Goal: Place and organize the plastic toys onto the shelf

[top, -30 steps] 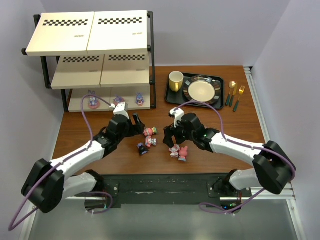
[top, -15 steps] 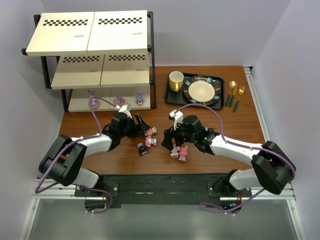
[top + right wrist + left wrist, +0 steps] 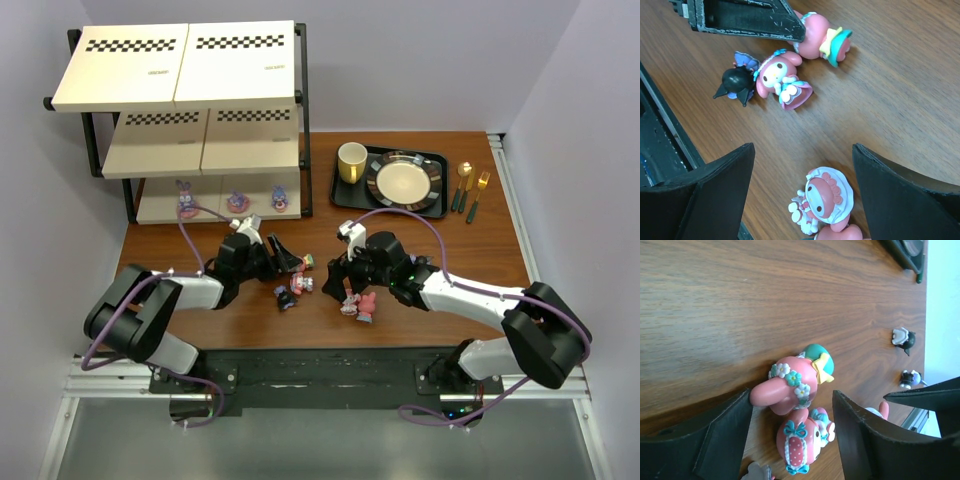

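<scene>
My left gripper (image 3: 792, 402) sits low on the brown wooden worktop (image 3: 740, 300). Its jaws are parted wide around a pink plastic bunny figurine with a flower garland and a teal-and-yellow bow (image 3: 792, 382), which lies on its side. Nothing is clamped, though I cannot tell whether its ear touches one finger. Just beside it lies a second pink figurine in a red dotted headpiece (image 3: 799, 446). My right gripper (image 3: 800, 155) is wider open and empty above a pink bonnet figurine (image 3: 824, 197), with a navy-black pointed-eared figurine (image 3: 735, 80) near. Three purple bunnies on pink bases (image 3: 238, 201) stand on the bottom board of the black-framed, cream-boarded three-tier shelf (image 3: 200, 70).
</scene>
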